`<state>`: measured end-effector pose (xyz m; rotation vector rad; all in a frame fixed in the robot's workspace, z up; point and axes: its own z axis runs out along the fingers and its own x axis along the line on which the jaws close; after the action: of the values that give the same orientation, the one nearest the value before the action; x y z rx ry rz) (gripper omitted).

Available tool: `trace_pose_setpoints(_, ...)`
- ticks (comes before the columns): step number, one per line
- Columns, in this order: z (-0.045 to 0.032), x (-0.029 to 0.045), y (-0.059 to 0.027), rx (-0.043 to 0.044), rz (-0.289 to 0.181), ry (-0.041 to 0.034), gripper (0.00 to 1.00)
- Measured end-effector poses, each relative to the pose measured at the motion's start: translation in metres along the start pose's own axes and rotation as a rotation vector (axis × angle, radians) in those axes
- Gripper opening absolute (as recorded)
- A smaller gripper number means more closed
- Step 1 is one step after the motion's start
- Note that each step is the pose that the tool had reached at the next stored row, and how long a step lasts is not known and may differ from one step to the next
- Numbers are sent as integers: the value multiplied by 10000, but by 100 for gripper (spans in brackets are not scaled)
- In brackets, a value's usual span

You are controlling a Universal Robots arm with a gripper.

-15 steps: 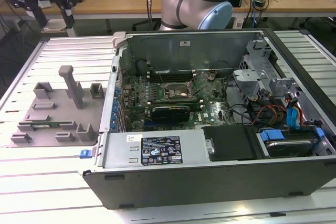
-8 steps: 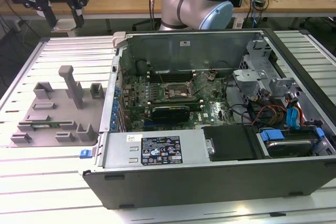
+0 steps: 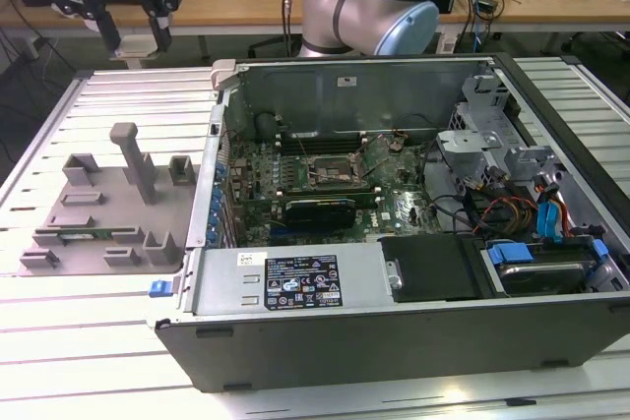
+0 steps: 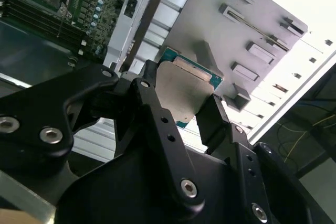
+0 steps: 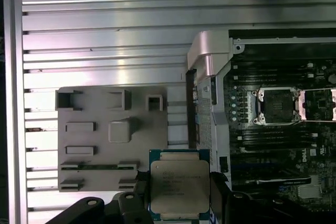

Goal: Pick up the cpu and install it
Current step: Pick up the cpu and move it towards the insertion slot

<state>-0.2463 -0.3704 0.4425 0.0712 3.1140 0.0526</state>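
End effector [image 5: 179, 195] pinches the cpu [image 5: 179, 182] by opposite edges (the socket [image 5: 275, 106] shows in the first wrist view).

Open computer case [image 3: 394, 341] — grey holder plate [image 3: 103, 215] beside.

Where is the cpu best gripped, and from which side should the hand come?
By two opposite thin edges, coming from above its flat metal top. The cpu is a thin square plate, so only the rim offers grip; the hand is shut on it this way.
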Motion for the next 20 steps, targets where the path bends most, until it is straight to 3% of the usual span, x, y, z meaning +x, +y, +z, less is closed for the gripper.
trace_pose_setpoints(6,3,-127,6,0,0,0,55)
trace_pose_setpoints(12,9,-328,15,0,0,-1,55)
trace_pose_setpoints(20,15,-511,23,0,0,0,55)
